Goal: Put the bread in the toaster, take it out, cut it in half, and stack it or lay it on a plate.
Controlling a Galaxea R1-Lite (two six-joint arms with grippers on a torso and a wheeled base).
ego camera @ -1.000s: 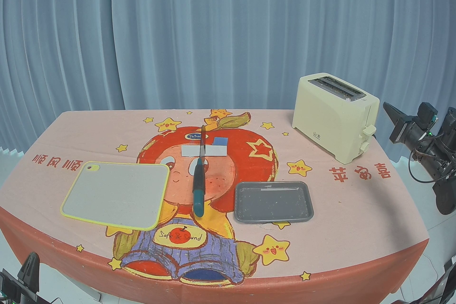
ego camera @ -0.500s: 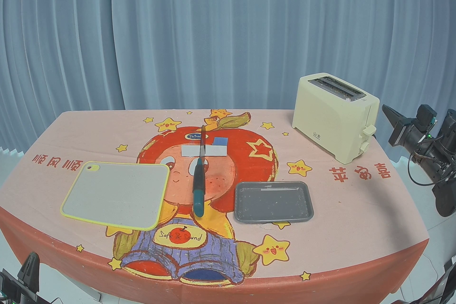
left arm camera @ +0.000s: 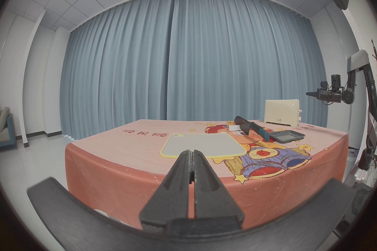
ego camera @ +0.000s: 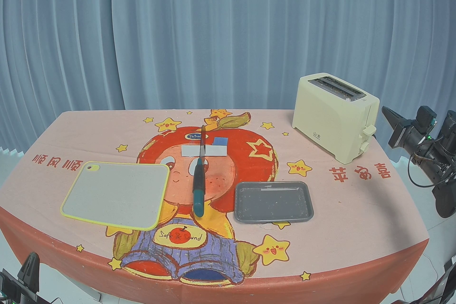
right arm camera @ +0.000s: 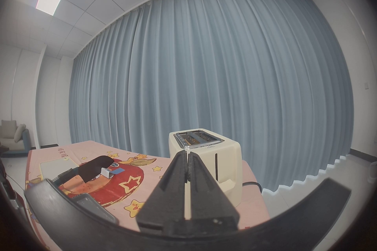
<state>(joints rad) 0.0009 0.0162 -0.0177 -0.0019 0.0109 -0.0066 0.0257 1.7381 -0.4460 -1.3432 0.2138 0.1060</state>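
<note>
- Left claw [left arm camera: 191,157] pressed together, holding nothing, off the desk's [ego camera: 361,219] front-left edge.
- Right claw [right arm camera: 186,157] pressed together, holding nothing, beyond the desk's right edge, near the toaster [ego camera: 335,116].

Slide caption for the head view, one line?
Cutting board, knife and grey tray in a row on the cartoon tablecloth; toaster at far right, right gripper beside it.

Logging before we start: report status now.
Left hand shut, low off the near edge. Right hand shut, beside the toaster. Knife lies between board and tray, apart from the toaster.
</note>
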